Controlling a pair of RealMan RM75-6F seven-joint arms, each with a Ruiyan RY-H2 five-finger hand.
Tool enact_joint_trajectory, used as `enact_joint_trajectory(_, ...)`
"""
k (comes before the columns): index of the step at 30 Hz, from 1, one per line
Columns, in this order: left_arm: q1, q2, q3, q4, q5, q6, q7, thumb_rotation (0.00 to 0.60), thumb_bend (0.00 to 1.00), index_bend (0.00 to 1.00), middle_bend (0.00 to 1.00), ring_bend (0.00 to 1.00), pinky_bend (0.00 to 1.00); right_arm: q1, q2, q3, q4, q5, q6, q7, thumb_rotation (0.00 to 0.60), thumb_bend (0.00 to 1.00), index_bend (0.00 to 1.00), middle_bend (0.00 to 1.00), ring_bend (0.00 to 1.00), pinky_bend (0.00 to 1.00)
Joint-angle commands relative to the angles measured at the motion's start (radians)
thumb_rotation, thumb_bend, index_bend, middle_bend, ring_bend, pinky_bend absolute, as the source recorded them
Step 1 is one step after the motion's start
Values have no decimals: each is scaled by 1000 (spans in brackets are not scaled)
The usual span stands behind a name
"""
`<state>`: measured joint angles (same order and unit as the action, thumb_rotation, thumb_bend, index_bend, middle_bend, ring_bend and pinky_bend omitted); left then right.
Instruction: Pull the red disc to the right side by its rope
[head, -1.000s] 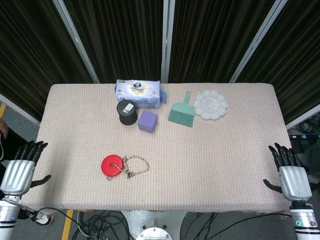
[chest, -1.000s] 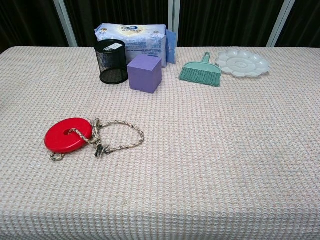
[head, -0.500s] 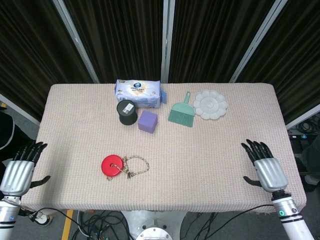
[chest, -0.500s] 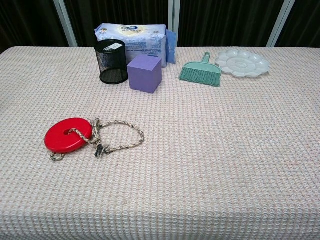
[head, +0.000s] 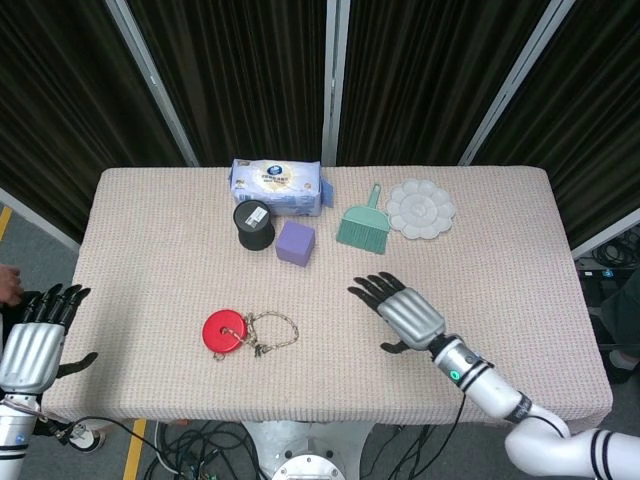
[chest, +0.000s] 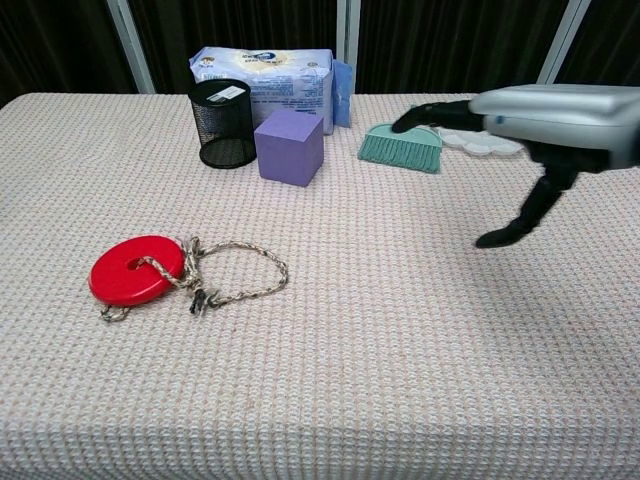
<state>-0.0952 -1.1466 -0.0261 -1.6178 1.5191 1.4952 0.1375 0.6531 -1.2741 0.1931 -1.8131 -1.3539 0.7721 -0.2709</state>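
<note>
Clutter sits upper centre: tissue pack (head: 277, 185), black cup (head: 254, 225), purple cube (head: 296, 242), green brush (head: 364, 224), white palette (head: 420, 209). Red disc (head: 224, 331) w/ rope (head: 271, 331) lies lower left. My right hand (head: 404, 313) hovers mid-frame, fingers spread, holding nothing; left hand (head: 34, 345) off table edge, released too.

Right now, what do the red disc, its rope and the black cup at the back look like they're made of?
Red disc: probably hard plastic, smooth with a slight sheen on its top.
Rope: twisted fibre cord, matt, beige flecked with dark strands; cotton or synthetic can't be told.
Black cup: likely metal wire mesh, matt black, since a fine grid pattern shows on its wall.
</note>
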Motion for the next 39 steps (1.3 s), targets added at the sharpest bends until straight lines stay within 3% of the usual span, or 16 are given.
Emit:
enact_joint_trajectory(1,5,2,1,5,-5,2,-7,600,0,121,101,49,135,103,-105,31,58,109,-87,-71,600,61,0,30,0,0)
enact_joint_trajectory(8,15,2,6,26,-12,4,-28,600,0,121,101,40,134,249,-250,31,170,230,-137,-184,600,68,0,38,0,0)
enact_joint_trajectory(17,21,-2,7,56,-13,4,-60,600,0,121,101,40,134,375,-341,11,273,309,-191,-213,600,100,0,96,0,0)
enact_joint_trajectory(23,23,-5,7,69,-16,3,-75,600,0,121,101,40,134,404,-374,-14,319,296,-189,-190,600,112,9,139,0,0)
enact_joint_trajectory(30,25,-9,6,81,-18,3,-87,600,0,121,101,40,134,409,-396,-39,340,249,-160,-157,600,121,96,211,0,0)
enact_joint_trajectory(39,31,-11,6,91,-20,7,-99,600,0,121,100,40,134,416,-406,-61,355,215,-160,-110,600,131,126,232,0,0)
